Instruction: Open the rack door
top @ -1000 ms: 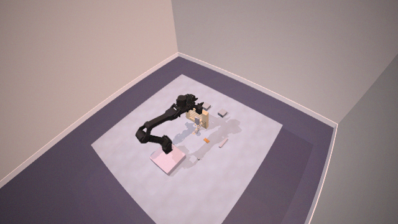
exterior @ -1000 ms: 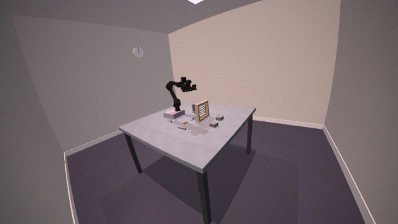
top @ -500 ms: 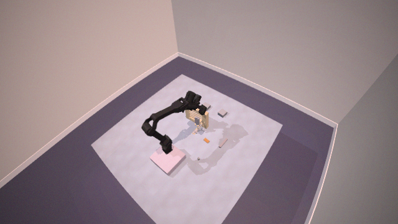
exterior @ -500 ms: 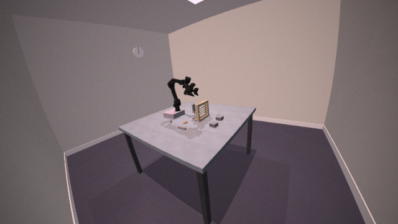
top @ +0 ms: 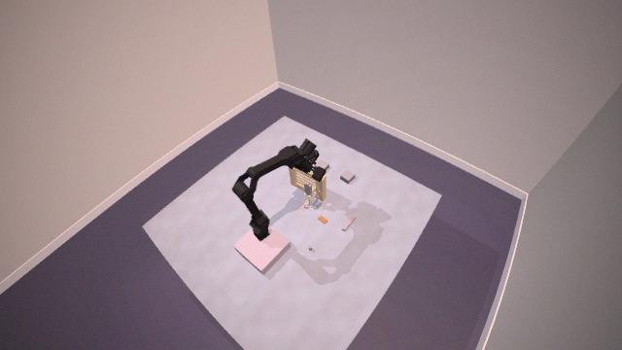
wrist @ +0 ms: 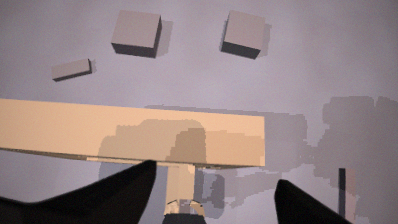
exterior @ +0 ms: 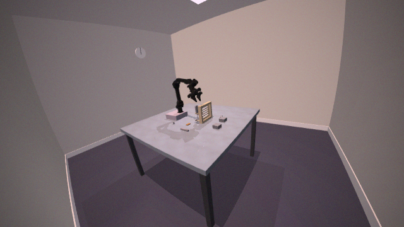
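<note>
Evidently the task is at its opening stage: the black gripper (top: 316, 164) (exterior: 197, 100) (wrist: 216, 178) hangs above the tan wooden rack door frame (top: 324, 189) (exterior: 200, 114) (wrist: 240, 145), its fingers parted and grasping nothing. The dark grey upright handle (top: 308, 189) (exterior: 196, 109) (wrist: 184, 219) stands at the frame's near side, on the side toward the arm's pink base block (top: 262, 254) (exterior: 173, 116). The door looks closed; squeezing, turning, swinging and letting go seemingly all remain.

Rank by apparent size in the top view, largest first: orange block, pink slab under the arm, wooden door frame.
1. Pink slab
2. Wooden door frame
3. Orange block
</note>
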Action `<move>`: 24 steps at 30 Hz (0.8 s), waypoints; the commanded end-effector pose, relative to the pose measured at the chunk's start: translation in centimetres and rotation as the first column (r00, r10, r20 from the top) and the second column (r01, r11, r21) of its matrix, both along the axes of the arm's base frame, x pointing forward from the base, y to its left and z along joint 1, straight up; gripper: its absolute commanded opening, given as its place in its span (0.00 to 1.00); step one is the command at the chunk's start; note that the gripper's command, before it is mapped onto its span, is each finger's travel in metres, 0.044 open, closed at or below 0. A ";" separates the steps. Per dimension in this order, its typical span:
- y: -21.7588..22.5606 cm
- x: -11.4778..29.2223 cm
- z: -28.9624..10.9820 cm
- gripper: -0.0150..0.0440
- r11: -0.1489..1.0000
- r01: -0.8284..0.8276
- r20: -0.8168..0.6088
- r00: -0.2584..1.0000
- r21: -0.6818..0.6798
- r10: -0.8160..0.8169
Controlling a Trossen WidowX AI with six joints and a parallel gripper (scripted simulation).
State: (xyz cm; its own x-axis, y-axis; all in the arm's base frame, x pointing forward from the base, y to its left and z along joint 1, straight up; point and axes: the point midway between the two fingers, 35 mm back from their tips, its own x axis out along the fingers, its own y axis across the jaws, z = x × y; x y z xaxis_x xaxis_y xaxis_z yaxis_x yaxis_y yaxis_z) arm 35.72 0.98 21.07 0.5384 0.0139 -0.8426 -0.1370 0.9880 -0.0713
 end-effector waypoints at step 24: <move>0.1 -3.1 -2.4 0.75 0.996 -0.086 -0.515 0.854 -0.017 0.065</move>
